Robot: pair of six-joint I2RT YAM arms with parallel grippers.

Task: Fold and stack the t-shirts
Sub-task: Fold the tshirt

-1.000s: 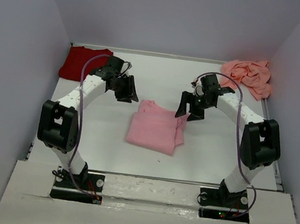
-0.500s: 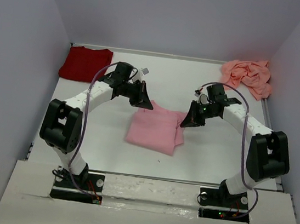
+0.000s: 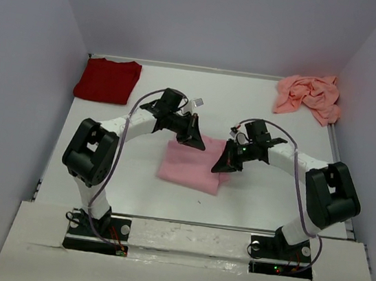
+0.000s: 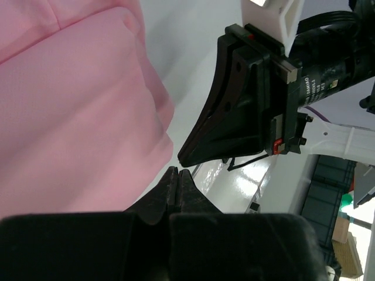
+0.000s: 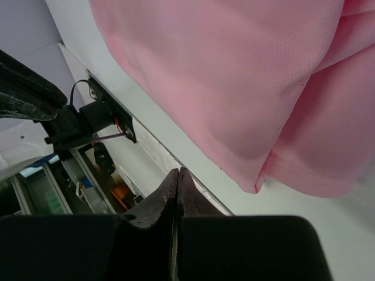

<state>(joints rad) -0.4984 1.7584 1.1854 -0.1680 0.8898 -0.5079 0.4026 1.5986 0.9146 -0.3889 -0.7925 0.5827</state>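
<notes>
A folded light pink t-shirt [image 3: 190, 167] lies in the middle of the table. My left gripper [image 3: 193, 140] is shut and empty, its tips [image 4: 177, 173] above the far part of the shirt. My right gripper [image 3: 222, 164] is also shut with nothing between its fingers [image 5: 177, 173], low beside the shirt's [image 5: 222, 70] right edge, where a folded layer sticks out. The two grippers nearly face each other; the right one [image 4: 234, 111] shows at the upper right of the left wrist view. A folded dark red t-shirt [image 3: 108, 79] lies at the back left. A crumpled salmon-pink t-shirt [image 3: 310, 94] lies at the back right.
Pale walls enclose the white table [image 3: 135, 175] on the left, back and right. The arm bases [image 3: 96, 229] stand on the near ledge.
Both arms have swung inward to the pink t-shirt's far part and right edge. Both grippers have gone from open to shut.
</notes>
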